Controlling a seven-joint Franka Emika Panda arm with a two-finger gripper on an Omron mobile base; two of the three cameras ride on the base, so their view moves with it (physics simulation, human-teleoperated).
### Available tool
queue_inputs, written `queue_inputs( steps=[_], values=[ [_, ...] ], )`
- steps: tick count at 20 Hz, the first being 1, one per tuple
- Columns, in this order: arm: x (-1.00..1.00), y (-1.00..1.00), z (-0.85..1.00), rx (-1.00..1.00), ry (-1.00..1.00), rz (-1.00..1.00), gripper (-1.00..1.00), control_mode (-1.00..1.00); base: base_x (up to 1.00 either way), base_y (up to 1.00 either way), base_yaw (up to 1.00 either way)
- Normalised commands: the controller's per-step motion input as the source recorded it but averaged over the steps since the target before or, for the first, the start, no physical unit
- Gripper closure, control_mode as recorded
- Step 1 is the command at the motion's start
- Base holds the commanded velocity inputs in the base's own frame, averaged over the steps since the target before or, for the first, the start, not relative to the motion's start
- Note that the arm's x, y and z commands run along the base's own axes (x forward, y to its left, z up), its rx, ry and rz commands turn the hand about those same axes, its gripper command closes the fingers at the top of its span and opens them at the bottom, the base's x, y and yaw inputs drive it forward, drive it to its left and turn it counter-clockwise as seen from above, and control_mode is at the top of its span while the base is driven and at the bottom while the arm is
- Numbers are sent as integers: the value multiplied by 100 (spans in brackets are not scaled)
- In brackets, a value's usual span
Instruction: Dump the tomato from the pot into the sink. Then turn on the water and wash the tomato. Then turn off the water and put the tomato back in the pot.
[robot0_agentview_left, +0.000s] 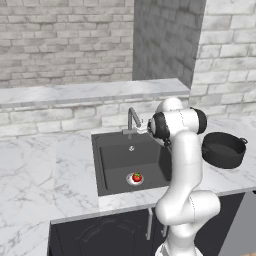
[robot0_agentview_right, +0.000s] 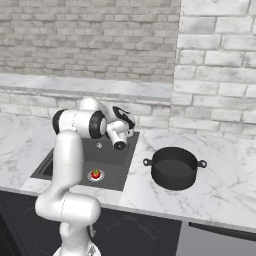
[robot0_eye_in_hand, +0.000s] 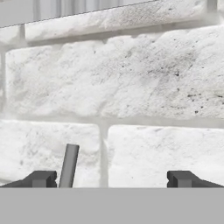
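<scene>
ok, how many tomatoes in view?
1. The tomato sits on the drain in the sink. The pot's visible interior looks empty, though part is hidden.

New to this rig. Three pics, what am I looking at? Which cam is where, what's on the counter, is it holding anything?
It is a rendered kitchen with one white robot arm on a base that can drive. Two pictures come from cameras on that base, behind the arm to its left and right. The third comes from a camera on the hand, looking along its two dark fingertips at the brick wall, with the grey faucet lever between them.

On the marble counter sits a dark sink with a tomato lying on its drain. A black pot stands upright right of the sink.

The hand is open and holds nothing; it is up by the faucet.
</scene>
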Motion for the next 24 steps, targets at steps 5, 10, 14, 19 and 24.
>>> queue_inputs(
  steps=[5, 10, 14, 19, 24],
  values=[
    [32, -10, -35, 13, -6, -1, -100, -100, 0, 0, 0],
    [35, -39, -45, 25, -1, -7, -100, -100, 0, 0, 0],
    [23, -57, -51, 31, -1, -10, -100, -100, 0, 0, 0],
    [22, -57, -53, 31, 0, -9, -100, -100, 0, 0, 0],
    [16, -71, -67, 33, 0, -11, -100, -100, 0, 0, 0]
  ],
)
